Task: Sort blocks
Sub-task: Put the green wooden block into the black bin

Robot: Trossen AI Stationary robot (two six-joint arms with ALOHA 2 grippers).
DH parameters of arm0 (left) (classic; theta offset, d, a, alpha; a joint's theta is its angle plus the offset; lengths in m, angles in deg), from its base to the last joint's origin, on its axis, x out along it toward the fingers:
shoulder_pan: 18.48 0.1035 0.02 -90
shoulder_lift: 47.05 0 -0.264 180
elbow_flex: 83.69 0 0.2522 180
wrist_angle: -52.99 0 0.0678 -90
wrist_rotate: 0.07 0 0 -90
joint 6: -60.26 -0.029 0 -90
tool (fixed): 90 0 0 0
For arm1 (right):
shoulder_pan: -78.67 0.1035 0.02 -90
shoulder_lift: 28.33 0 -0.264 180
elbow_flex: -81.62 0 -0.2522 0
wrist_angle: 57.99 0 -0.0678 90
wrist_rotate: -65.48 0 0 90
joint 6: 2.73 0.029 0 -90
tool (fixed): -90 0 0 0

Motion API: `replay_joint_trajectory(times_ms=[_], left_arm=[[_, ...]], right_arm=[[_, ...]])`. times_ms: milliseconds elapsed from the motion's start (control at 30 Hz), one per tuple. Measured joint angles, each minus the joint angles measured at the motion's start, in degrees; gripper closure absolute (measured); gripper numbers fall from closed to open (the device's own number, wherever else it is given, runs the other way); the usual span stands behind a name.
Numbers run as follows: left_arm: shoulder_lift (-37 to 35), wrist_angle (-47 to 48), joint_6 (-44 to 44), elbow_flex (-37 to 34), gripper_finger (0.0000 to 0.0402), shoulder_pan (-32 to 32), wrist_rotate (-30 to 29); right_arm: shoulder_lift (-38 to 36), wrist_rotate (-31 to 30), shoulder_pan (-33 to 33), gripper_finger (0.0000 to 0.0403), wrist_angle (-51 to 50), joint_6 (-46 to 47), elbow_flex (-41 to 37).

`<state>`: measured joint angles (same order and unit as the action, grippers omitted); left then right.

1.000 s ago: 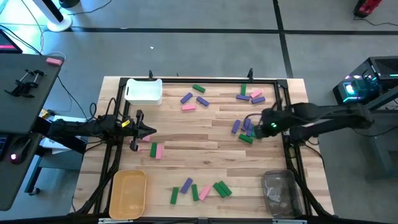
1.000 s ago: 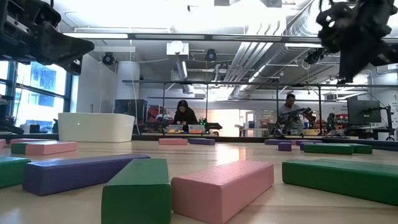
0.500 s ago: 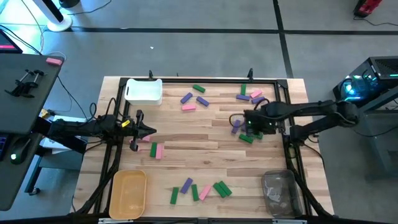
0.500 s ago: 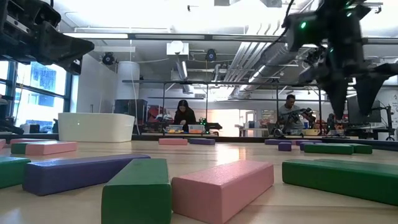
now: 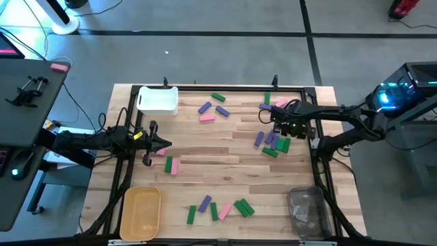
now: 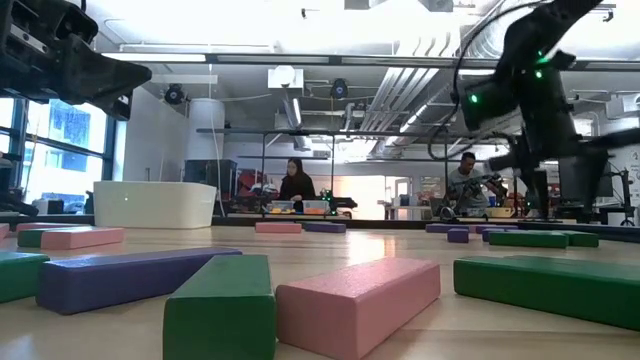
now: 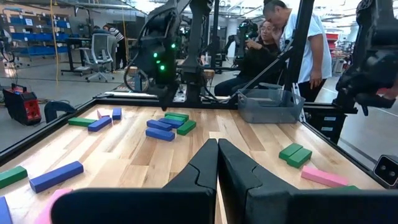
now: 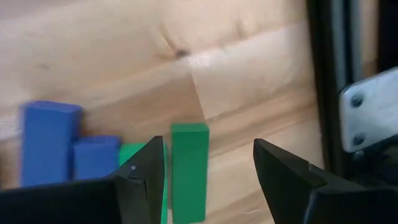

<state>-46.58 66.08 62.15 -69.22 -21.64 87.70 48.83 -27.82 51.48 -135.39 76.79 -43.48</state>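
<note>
High view: the blocks lie scattered in clusters over the wooden table, with a white bin at the far left corner, a yellow bin at the near left corner and a clear bin at the near right corner. The right gripper hangs over the right-hand cluster of purple and green blocks; the left gripper waits at the left edge, beside two pink blocks. Low view: green, purple and pink blocks fill the foreground, and the right gripper hangs above the table at the far right (two people are in the room behind). Left wrist view: the left gripper has its fingers pressed together, holding nothing. Right wrist view: the right gripper stands with its fingers about half open and empty, a green block lying on the table between them.
</note>
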Motion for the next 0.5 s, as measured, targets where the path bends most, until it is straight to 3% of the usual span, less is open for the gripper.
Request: replay_joint_trajectory(times_ms=[100, 500], left_arm=[[-0.02, 0.00, 0.00, 0.00, 0.0401, 0.00, 0.00], [-0.02, 0.00, 0.00, 0.01, 0.0401, 0.00, 0.00]], right_arm=[[-0.22, 3.25, -0.46, 0.0215, 1.70, -0.05, -2.41], [-1.31, 4.95, 0.98, 0.0215, 2.98, -3.44, -4.12]])
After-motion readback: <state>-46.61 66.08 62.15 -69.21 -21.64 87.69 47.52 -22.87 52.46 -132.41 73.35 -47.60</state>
